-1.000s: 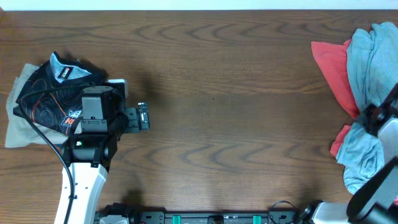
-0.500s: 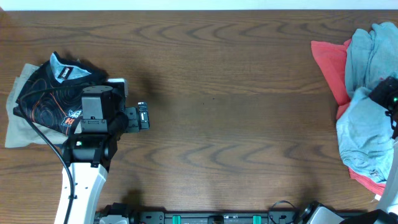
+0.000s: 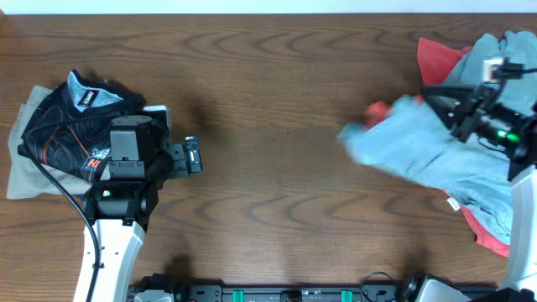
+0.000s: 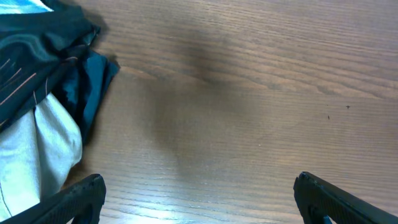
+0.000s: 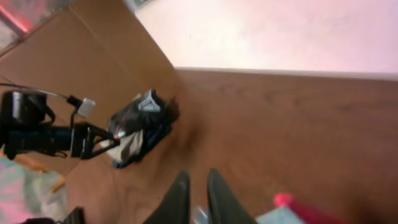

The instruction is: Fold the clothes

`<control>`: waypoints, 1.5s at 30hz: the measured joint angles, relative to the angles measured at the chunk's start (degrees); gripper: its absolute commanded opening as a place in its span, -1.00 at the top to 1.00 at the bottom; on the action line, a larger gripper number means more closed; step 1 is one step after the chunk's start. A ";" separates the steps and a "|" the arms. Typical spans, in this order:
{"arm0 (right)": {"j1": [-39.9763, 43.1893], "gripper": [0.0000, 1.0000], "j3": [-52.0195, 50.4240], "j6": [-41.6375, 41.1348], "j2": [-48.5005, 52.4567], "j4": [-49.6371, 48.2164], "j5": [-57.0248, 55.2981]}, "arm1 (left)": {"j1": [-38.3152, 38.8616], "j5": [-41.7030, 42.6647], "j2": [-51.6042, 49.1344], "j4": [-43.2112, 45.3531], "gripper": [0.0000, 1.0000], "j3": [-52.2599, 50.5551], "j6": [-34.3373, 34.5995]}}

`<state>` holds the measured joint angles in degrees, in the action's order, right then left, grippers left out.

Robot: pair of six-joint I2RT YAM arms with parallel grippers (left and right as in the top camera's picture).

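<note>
A light blue garment (image 3: 411, 147) drops spread out from my right gripper (image 3: 436, 96), which has just let go of it, over the table's right half. A red garment (image 3: 436, 59) lies under and behind it, with a red tip (image 3: 379, 109) carried along. In the right wrist view the fingers (image 5: 196, 193) are nearly together, with a bit of blue cloth (image 5: 200, 215) seen below, between them. My left gripper (image 3: 191, 158) is open and empty over bare wood; its fingers (image 4: 199, 205) are wide apart. Beside it lies a black patterned garment (image 3: 63, 126) on a beige one (image 3: 21, 172).
More grey-blue cloth (image 3: 491, 54) is piled at the far right edge. The black garment (image 4: 43, 43) and pale cloth (image 4: 37, 149) fill the left wrist view's left side. The wooden table (image 3: 277, 126) lies between the two arms.
My right arm has swung left and up from the pile at the right edge, pulling the light blue garment out over the table. The left arm has not moved.
</note>
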<state>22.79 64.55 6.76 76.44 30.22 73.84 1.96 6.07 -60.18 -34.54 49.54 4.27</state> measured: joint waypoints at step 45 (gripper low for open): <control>5.60 -0.82 -0.63 -17.97 0.00 26.53 -78.44 | 24.06 13.35 -30.23 23.39 -0.96 0.07 7.50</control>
<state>28.38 63.92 -11.20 76.44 56.75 -4.60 26.02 19.42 -90.41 -11.16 49.60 11.77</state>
